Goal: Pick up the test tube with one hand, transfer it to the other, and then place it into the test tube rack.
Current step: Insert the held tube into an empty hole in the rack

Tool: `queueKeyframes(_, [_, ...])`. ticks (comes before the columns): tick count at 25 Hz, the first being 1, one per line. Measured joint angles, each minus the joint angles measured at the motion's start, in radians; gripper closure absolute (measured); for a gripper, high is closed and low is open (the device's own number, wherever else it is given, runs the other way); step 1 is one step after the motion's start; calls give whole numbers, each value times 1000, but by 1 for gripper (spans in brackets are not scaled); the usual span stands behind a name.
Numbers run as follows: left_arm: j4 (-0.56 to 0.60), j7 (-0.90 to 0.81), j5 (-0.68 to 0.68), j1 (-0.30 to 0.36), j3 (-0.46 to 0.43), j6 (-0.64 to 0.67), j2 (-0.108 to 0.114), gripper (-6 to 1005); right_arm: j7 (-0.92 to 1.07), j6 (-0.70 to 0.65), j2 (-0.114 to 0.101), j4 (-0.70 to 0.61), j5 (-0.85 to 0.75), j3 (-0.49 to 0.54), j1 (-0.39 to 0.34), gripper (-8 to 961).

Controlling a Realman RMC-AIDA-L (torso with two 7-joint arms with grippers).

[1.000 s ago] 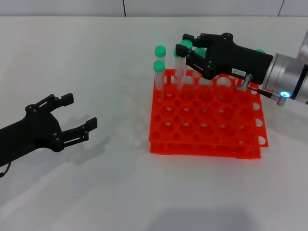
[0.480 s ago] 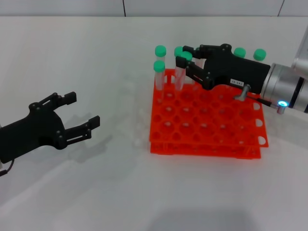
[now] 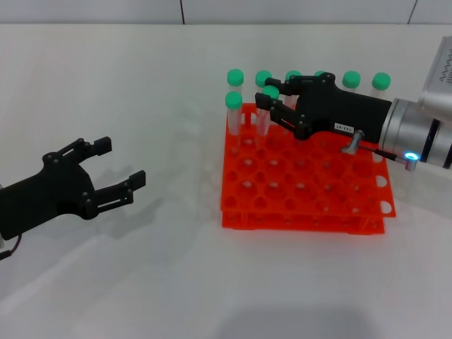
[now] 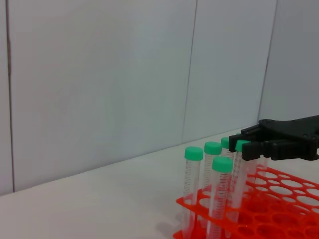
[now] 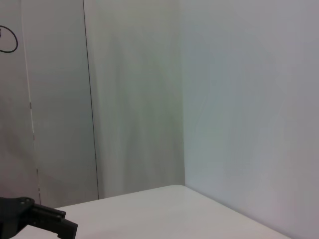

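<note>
My right gripper point(image 3: 267, 94), black with a white label, reaches in from the right over the back of the orange-red test tube rack point(image 3: 304, 219). Its fingers sit on either side of the test tube point(image 3: 270, 92), just under its green cap. The tube stands upright with its lower end in a hole of the second row. The left wrist view shows the same grip point(image 4: 244, 146) above the rack point(image 4: 279, 199). My left gripper point(image 3: 120, 163) is open and empty, low over the table far left of the rack.
Several other green-capped tubes point(image 3: 234, 76) stand along the rack's back row, and one point(image 3: 233, 99) stands at the left end of the second row. The rack's front rows hold no tubes. White table all around, with a wall behind.
My right gripper has come down and slightly left with the tube, lowering it from above the rack into a second-row hole. The back-row caps behind it now show. The left gripper barely moved.
</note>
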Motion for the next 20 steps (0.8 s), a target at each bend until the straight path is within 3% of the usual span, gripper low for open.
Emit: queueKeyframes(20, [-9,0,1,-4,-6,-2,0,111,16,25,0,-13,6,-37,23,649])
